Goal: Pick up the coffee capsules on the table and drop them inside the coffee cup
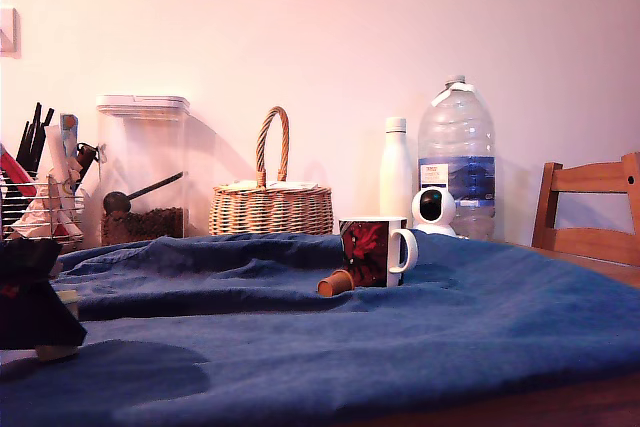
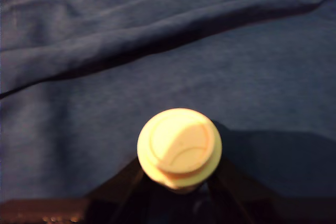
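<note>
Cream capsule [image 2: 179, 148] sits gripped between the claw's [image 2: 178, 182] fingers.

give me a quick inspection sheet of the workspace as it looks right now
surface: table under a wrinkled blue cloth, wood edge showing.
job's things: orange capsule on its side beside the mug; cream capsule sits between the gripper fingers; mug upright.
clutter: white bottle, water jug, small camera, basket, lidded container with scoop, rack with utensils, all behind the cloth.
grippers: gripper low at the exterior view's left, around the cream capsule; contact cannot be confirmed.
cables: nothing seen.
surroundings: plain wall, chair at the exterior view's right.
</note>
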You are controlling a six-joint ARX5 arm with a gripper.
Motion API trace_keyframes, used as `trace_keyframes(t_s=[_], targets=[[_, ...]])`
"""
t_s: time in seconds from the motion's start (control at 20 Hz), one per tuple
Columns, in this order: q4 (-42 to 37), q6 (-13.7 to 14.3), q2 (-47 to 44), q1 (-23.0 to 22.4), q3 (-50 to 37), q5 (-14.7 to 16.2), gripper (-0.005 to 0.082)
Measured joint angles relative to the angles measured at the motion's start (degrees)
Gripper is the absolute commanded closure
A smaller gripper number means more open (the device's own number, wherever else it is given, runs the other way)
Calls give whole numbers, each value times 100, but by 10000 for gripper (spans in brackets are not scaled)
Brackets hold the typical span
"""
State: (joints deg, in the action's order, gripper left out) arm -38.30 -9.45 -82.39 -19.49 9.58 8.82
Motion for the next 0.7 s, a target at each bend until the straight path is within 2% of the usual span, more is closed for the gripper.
trace_keyframes(t_s=[0.3, 0.55, 0.7], targets=[[-142, 48, 197, 0, 0, 352, 585], [-420, 52, 686, 0, 26, 798, 585], [-428, 52, 1010, 0, 162, 868, 585]])
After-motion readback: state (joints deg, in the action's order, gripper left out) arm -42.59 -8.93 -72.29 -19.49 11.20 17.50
